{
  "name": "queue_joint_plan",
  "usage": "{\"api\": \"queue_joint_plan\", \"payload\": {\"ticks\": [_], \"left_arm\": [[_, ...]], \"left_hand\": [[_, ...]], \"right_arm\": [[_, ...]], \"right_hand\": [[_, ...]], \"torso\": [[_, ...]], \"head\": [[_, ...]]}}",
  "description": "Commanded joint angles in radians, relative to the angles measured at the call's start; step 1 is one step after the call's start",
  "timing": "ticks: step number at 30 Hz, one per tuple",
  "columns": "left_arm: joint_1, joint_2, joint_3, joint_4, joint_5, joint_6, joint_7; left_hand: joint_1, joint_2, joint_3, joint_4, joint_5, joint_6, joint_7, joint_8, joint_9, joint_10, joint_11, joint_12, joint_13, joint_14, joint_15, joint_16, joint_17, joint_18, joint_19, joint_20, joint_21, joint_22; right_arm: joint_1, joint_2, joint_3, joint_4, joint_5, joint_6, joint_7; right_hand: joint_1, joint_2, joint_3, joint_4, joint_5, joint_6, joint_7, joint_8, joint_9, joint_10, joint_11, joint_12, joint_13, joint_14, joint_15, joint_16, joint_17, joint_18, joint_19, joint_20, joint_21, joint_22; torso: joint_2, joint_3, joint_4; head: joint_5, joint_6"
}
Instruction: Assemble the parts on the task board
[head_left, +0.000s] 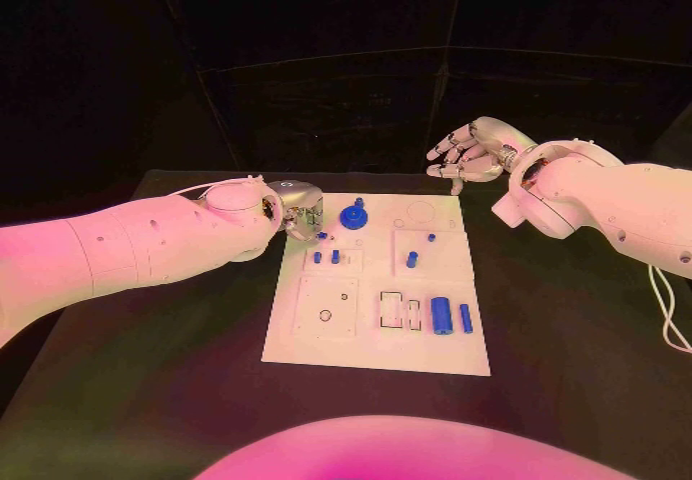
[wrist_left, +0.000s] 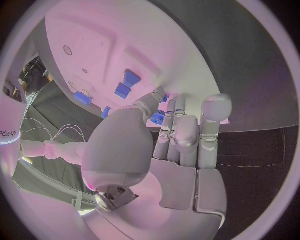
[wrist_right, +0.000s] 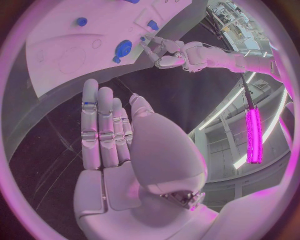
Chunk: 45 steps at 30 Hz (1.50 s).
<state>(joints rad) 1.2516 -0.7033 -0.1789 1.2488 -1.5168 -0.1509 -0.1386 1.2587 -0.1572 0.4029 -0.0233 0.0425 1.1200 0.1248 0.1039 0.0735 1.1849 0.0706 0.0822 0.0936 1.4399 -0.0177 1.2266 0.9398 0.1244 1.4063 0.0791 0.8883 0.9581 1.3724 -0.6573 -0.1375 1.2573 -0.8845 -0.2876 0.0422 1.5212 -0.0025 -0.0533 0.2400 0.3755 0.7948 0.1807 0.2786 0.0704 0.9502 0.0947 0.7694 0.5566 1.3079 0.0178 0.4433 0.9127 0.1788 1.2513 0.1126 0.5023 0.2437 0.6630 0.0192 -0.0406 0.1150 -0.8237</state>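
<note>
Matt board, glossy parts, metal-look finger joints

The task board (head_left: 378, 340) looks like smooth matt white plastic; on it, the blue parts (head_left: 441, 312) shine slightly like plastic. Beside it, both hands (head_left: 299, 205) (head_left: 469, 152) show silvery metal-look finger joints, and the table (head_left: 577, 350) is matt black.

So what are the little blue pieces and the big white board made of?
The blue parts look like plastic: one even, solid colour with a dull, smooth surface, possibly printed. The task board looks like a flat, matte white plate, probably plastic too, with shapes cut or marked into it. The pictures alone cannot settle either for sure.
</note>
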Motion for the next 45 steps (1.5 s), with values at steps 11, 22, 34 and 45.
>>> {"api": "queue_joint_plan", "payload": {"ticks": [11, 22, 34, 45], "left_arm": [[-0.001, 0.003, -0.001, -0.003, 0.005, -0.033, 0.049], [-0.002, 0.008, -0.001, -0.009, 0.026, -0.020, 0.089], [-0.005, 0.020, -0.001, -0.024, 0.030, 0.012, 0.085], [-0.012, 0.029, -0.001, -0.047, 0.024, 0.039, 0.057]], "left_hand": [[0.033, 0.011, -0.029, -0.004, 0.005, -0.033, -0.004, -0.018, -0.004, -0.039, 0.003, 0.014, 0.001, -0.020, 0.005, -0.022, -0.028, 0.016, -0.017, 0.005, -0.044, -0.032], [0.067, 0.028, -0.018, -0.019, 0.005, -0.010, -0.016, -0.006, -0.001, -0.031, -0.006, 0.030, 0.004, -0.033, -0.003, -0.031, -0.042, 0.020, -0.027, 0.001, -0.058, -0.039], [0.075, 0.035, -0.013, -0.022, 0.005, -0.002, -0.019, -0.002, 0.000, -0.031, -0.008, 0.033, 0.003, -0.034, -0.007, -0.029, -0.040, 0.018, -0.025, -0.002, -0.049, -0.031], [0.094, 0.044, -0.002, -0.034, 0.005, 0.002, -0.014, -0.002, -0.001, -0.022, -0.008, 0.039, 0.003, -0.030, -0.005, -0.021, -0.030, 0.015, -0.020, -0.003, -0.037, -0.018]], "right_arm": [[0.002, 0.001, 0.001, 0.001, 0.002, 0.004, 0.006], [0.002, 0.002, 0.001, 0.000, 0.002, 0.005, 0.006], [0.001, 0.001, 0.001, 0.002, 0.002, 0.004, 0.006], [0.001, 0.001, 0.001, 0.001, 0.002, 0.004, 0.006]], "right_hand": [[0.003, 0.009, -0.004, 0.002, 0.003, -0.005, 0.000, 0.007, -0.002, -0.005, -0.002, 0.007, -0.001, -0.001, -0.003, 0.005, -0.002, 0.003, 0.009, 0.000, -0.005, 0.000], [0.004, 0.010, -0.004, 0.003, 0.004, -0.005, 0.000, 0.007, -0.002, -0.006, -0.002, 0.007, -0.001, -0.001, -0.003, 0.006, -0.002, 0.003, 0.010, 0.000, -0.005, 0.000], [0.004, 0.010, -0.004, 0.003, 0.004, -0.005, 0.000, 0.007, -0.002, -0.006, -0.002, 0.007, -0.001, -0.001, -0.003, 0.006, -0.002, 0.003, 0.010, 0.000, -0.005, 0.000], [0.004, 0.010, -0.004, 0.003, 0.004, -0.005, 0.000, 0.007, -0.002, -0.006, -0.002, 0.007, -0.001, -0.001, -0.003, 0.006, -0.002, 0.003, 0.010, 0.000, -0.005, 0.000]], "torso": [[0.000, -0.0004, -0.0001], [0.000, -0.0003, 0.0001], [0.000, -0.0004, -0.0003], [0.000, -0.0007, 0.0010]], "head": [[0.000, 0.001], [0.000, 0.001], [-0.003, -0.002], [-0.005, -0.005]]}}
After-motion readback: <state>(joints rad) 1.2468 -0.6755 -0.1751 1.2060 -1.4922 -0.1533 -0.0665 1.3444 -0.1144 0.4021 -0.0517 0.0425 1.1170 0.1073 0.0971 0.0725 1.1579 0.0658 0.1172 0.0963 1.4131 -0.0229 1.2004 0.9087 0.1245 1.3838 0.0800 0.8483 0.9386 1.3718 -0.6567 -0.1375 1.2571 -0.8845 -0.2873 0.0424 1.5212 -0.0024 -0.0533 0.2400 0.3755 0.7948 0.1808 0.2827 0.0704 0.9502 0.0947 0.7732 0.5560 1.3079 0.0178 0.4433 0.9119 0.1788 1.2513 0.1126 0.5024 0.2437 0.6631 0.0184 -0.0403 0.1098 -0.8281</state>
